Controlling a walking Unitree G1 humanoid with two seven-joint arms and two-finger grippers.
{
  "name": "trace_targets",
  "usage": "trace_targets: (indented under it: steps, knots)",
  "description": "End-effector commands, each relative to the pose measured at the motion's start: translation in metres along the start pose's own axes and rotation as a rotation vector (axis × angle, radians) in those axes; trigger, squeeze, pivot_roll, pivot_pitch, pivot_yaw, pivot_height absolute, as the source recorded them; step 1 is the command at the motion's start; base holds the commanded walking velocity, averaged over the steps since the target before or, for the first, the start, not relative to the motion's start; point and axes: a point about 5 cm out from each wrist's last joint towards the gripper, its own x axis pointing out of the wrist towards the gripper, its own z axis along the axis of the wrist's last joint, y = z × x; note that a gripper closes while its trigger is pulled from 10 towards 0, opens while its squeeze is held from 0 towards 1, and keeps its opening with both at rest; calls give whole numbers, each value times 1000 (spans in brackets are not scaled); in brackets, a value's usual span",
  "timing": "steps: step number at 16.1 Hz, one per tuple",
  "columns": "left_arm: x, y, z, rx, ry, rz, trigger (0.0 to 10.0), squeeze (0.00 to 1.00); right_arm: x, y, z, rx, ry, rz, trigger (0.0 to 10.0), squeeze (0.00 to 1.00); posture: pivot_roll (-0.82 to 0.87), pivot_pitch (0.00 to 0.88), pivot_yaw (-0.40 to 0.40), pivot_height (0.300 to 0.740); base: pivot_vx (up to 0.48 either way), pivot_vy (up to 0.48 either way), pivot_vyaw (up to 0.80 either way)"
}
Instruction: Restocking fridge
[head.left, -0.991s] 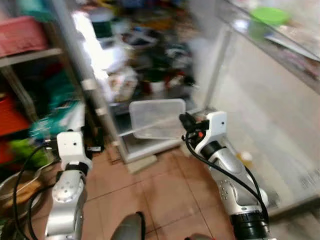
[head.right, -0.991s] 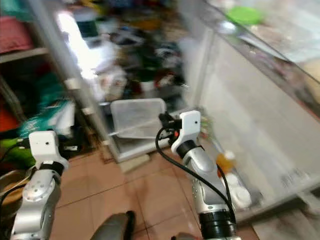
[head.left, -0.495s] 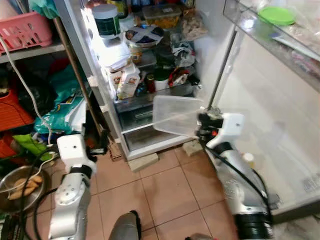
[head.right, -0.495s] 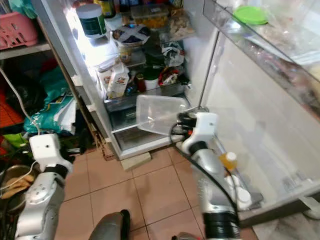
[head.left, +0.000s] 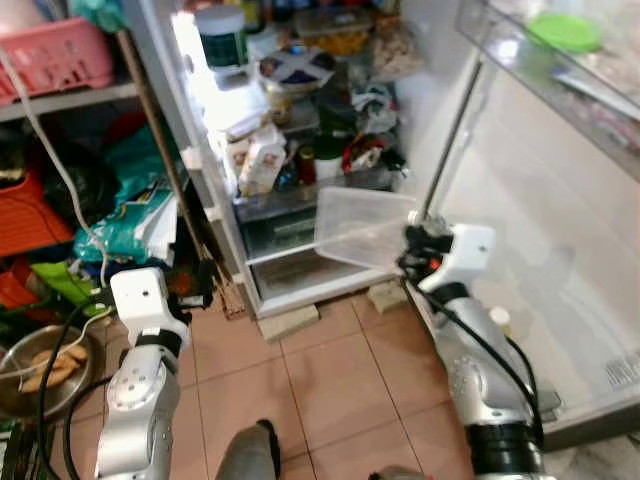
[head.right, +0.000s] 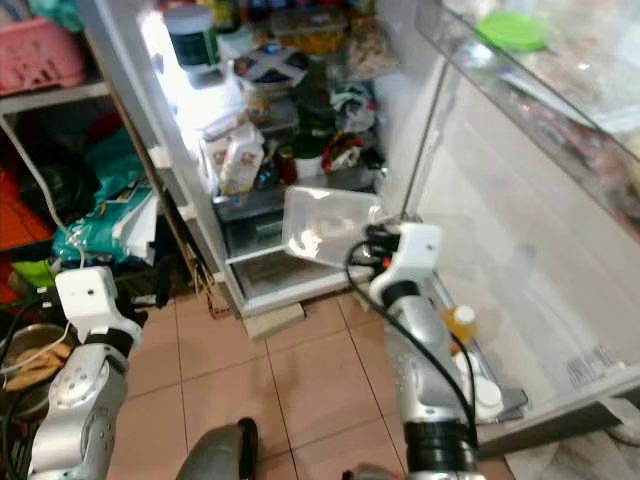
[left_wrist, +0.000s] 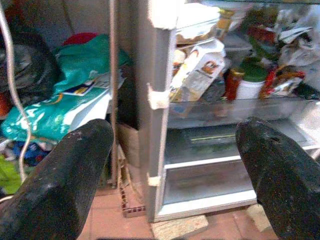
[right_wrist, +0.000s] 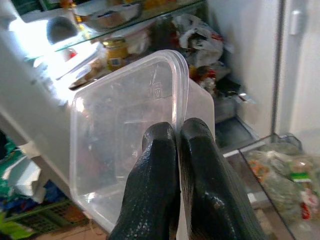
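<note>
Right wrist view: right gripper pinches the thin rim of a clear, rounded-rectangular plastic container

Honestly can't read a single word anywhere, since the print on the carton in the fridge and the embossed mark on the clear plastic container are both too blurry.
</note>
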Motion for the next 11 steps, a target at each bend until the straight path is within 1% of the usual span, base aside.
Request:
trace_targets:
  steps: [1, 8, 11]
  knots:
    - [1, 1, 0, 2, 1, -4, 10000, 0, 1, -2, 0, -14, -2, -6, 10000, 0, 104, 107, 19, 740, 0, 0, 0]
    - [1, -1, -2, -3, 7, -6, 10000, 0, 3, -1, 1, -17, -3, -9, 10000, 0, 103, 103, 18, 740, 264, 0, 0]
    - [2, -1, -3, -4, 6, -8, 10000, 0, 3, 0, 1, -37, -11, 4, 10000, 0, 102, 104, 19, 740, 373, 0, 0]
